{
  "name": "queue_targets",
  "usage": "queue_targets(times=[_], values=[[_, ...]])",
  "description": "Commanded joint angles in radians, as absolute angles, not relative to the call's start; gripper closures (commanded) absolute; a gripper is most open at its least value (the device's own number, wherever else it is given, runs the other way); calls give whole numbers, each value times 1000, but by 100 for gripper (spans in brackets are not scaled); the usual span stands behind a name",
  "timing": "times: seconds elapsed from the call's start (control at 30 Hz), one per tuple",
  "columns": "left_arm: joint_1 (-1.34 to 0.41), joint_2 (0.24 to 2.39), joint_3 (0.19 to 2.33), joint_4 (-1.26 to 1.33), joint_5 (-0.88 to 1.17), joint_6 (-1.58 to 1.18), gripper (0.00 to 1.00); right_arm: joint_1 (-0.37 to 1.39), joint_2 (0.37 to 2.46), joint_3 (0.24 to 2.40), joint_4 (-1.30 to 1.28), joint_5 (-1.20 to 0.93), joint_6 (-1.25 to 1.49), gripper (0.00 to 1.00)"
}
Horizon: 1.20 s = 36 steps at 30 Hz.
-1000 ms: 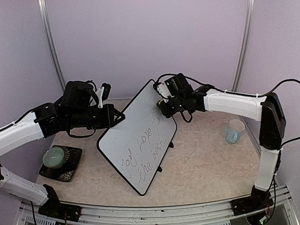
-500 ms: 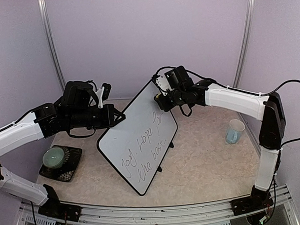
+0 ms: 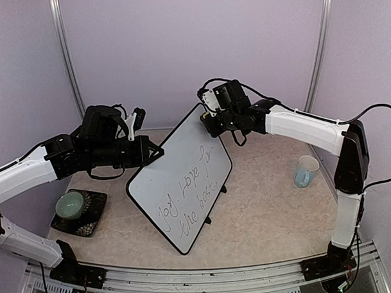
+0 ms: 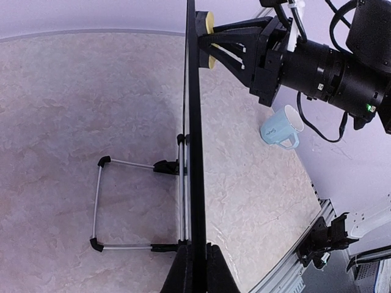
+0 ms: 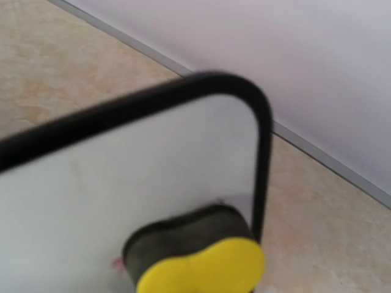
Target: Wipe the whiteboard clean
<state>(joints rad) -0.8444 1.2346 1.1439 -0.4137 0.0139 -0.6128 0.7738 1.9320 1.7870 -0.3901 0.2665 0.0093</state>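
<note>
The whiteboard stands tilted on the table, with dark handwriting across its middle and lower part. My left gripper is shut on the board's left edge; the left wrist view shows the board edge-on between the fingers. My right gripper is shut on a yellow sponge eraser. The eraser's dark felt side rests against the board's face, right at its far top corner. The left wrist view also shows the eraser at that corner. The right fingers are hidden in their own view.
A light blue cup stands on the table at the right. A green bowl on a black tray sits at the left front. The board's wire stand juts out behind it. The back wall is close behind the right gripper.
My right gripper has slid the eraser up and left along the board to its top corner. The left gripper and the board have not moved.
</note>
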Motion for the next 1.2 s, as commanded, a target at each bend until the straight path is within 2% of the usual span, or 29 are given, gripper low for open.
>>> queue_targets(times=[0.0, 0.2, 0.47, 1.17], values=[[-861, 1211, 1135, -378, 85, -583, 100, 775, 1962, 1800, -340, 348, 18, 100], [-858, 1207, 1134, -379, 85, -581, 100, 774, 1962, 1785, -275, 329, 20, 100], [-853, 1213, 1136, -376, 94, -580, 100, 795, 1924, 1639, -124, 162, 22, 100], [-853, 1217, 1141, -375, 95, -585, 100, 920, 1842, 1515, -81, 164, -28, 100]])
